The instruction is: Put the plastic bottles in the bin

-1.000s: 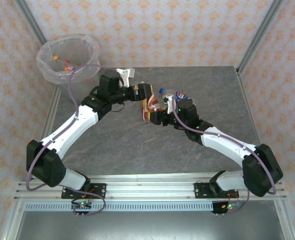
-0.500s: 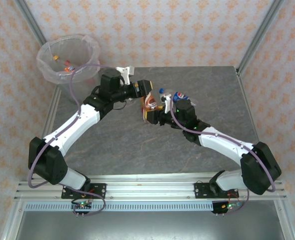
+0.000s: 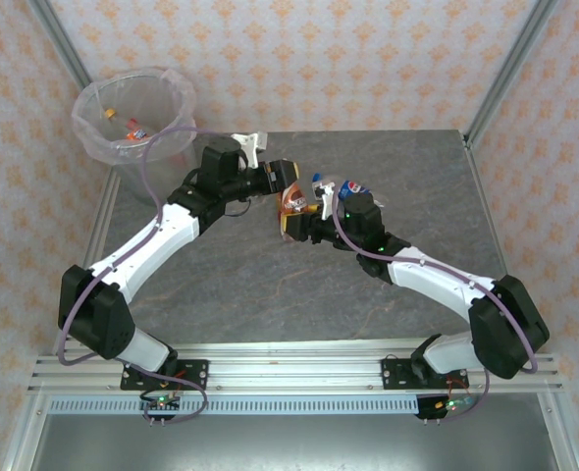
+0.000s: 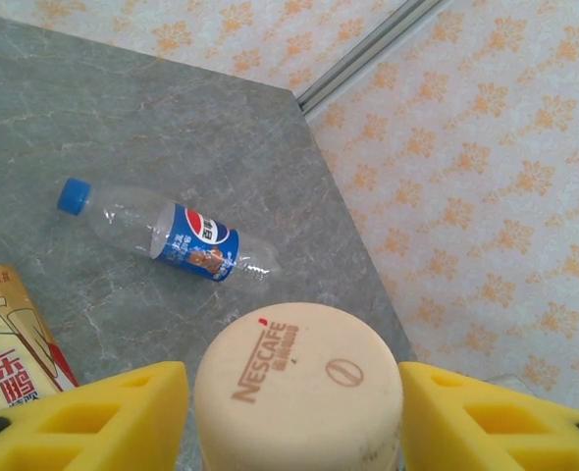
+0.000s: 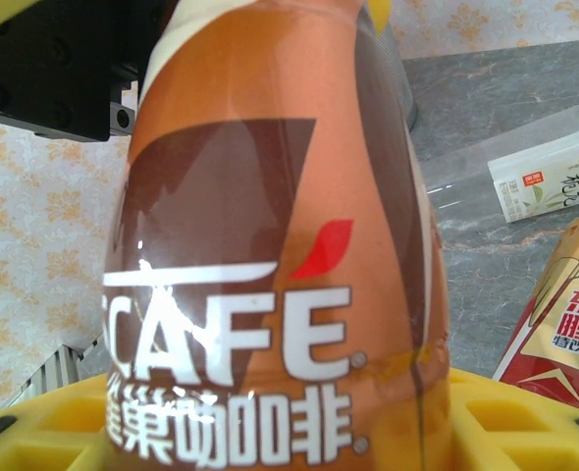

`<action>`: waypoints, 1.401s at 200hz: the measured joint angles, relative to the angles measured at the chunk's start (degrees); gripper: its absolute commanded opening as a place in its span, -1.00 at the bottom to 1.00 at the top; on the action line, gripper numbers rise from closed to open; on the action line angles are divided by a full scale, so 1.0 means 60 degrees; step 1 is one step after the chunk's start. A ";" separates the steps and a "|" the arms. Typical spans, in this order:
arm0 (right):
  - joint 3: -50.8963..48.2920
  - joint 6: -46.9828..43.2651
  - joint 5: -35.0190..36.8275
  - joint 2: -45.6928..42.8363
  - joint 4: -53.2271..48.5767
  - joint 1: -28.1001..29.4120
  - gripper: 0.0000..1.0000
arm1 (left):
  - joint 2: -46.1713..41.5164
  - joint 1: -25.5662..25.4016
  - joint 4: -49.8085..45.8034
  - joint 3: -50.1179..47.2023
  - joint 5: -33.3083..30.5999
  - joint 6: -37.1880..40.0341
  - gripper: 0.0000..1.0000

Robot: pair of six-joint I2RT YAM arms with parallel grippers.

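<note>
Your bin [image 3: 85,132] stands off the far-left corner of the table [image 3: 270,285]. Mid-table, the right gripper [image 5: 280,427] clamps a brown bottle [image 5: 270,245] lettered NESCAFE. The left gripper [image 4: 294,417], narrower than a second ago, flanks its cap [image 4: 299,378]; whether it grips, you can't tell. A Pepsi bottle [image 4: 177,240] lies beyond.

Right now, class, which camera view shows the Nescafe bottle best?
Right wrist: the Nescafe bottle is close, its label large and readable. Left wrist shows its cream cap from above; top external, a small orange patch mid-table.
</note>
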 measured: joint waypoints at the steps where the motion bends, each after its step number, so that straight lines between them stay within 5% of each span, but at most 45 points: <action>1: 0.0000 0.0000 0.0000 0.0000 0.0000 0.0000 0.10 | 0.0004 0.0000 0.0000 0.0000 0.0000 0.0004 0.26; 95: 0.0000 0.0219 0.0004 0.0084 0.0102 0.0018 0.17 | 0.0233 -0.0062 0.0036 0.0004 0.0240 0.0047 -0.14; 129: 0.0000 0.0350 0.0113 0.0084 0.0131 0.0058 0.51 | 0.0237 -0.0062 0.0040 0.0004 0.0193 0.0044 -0.18; 147: 0.0000 0.0379 0.0321 0.0066 0.0153 0.0062 1.00 | 0.0237 -0.0062 0.0040 0.0004 -0.0007 0.0040 -0.19; 217: -0.0004 0.0514 0.1504 -0.0095 0.0200 0.0062 0.98 | 0.0237 -0.0062 -0.0200 0.0029 -0.0882 0.0138 -0.19; 280: -0.0226 0.0852 0.4120 -0.0331 -0.0073 0.0058 0.98 | 0.0178 -0.0058 -0.1712 0.0455 -0.3129 0.0543 -0.18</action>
